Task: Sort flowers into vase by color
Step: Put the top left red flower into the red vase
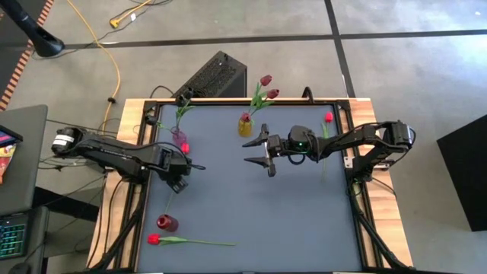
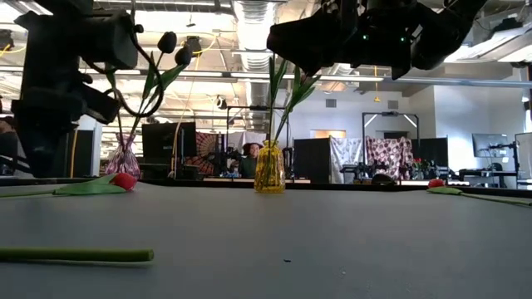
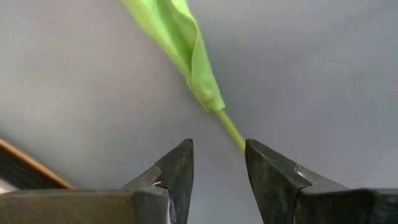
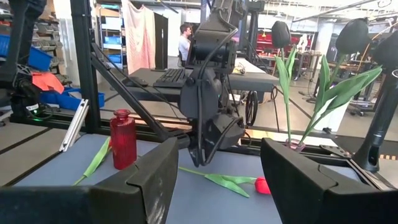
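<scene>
The left gripper [image 3: 217,158] hung low over the counter [image 1: 251,205] near its left edge. Its 2 fingers [image 3: 177,168] stood partly apart, with a thin green stem [image 3: 231,129] running in beside 1 of them, and I cannot tell if they squeezed it. That red tulip [image 1: 185,148] lay flat with its bud just beside the gripper. The right gripper [image 1: 257,151] hovered higher, near the middle of the counter, its fingers [image 4: 292,180] wide apart and holding nothing.

The counter was a flat dark grey sheet in a wooden frame. A pink vase [image 1: 179,138] at the back left held dark tulips. A yellow vase [image 1: 245,125] at the back middle held maroon tulips [image 1: 266,85]. A red vase [image 4: 123,139] stood near the front left, with another red flower [image 1: 154,239] lying just in front of it. 1 more red flower [image 1: 328,118] lay by the right edge.

Beyond the counter was a big bright room with desks, screens and hanging cloths. A person [image 4: 185,38] sat far off.
</scene>
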You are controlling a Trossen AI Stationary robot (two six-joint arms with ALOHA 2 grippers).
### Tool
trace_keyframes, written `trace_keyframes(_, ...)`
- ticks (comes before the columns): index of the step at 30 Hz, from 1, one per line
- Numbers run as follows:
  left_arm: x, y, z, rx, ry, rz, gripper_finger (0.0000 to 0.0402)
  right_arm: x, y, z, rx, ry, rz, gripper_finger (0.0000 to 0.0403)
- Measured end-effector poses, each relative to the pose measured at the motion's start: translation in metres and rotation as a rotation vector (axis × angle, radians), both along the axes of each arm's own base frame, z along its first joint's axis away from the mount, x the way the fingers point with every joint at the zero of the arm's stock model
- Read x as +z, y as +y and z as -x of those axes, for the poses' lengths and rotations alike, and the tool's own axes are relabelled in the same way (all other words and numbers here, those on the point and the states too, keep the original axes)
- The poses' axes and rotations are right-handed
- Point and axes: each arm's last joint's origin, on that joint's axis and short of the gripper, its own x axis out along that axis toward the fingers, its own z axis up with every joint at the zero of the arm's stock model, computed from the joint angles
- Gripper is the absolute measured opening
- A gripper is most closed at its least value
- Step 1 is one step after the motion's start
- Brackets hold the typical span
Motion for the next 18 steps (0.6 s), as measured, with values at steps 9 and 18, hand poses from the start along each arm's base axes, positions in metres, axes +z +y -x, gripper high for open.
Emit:
trace_keyframes(9,-0.017,-0.002,0.003,0.002,-0.044,0.067,0.0134,0.000,0.000,0.000,0.000,0.004,-0.002,0.0255)
trace_keyframes(18,-0.025,-0.002,0.006,-0.010,-0.059,0.065,0.0131,-0.001,0.000,0.000,0.000,0.006,-0.002,0.0255)
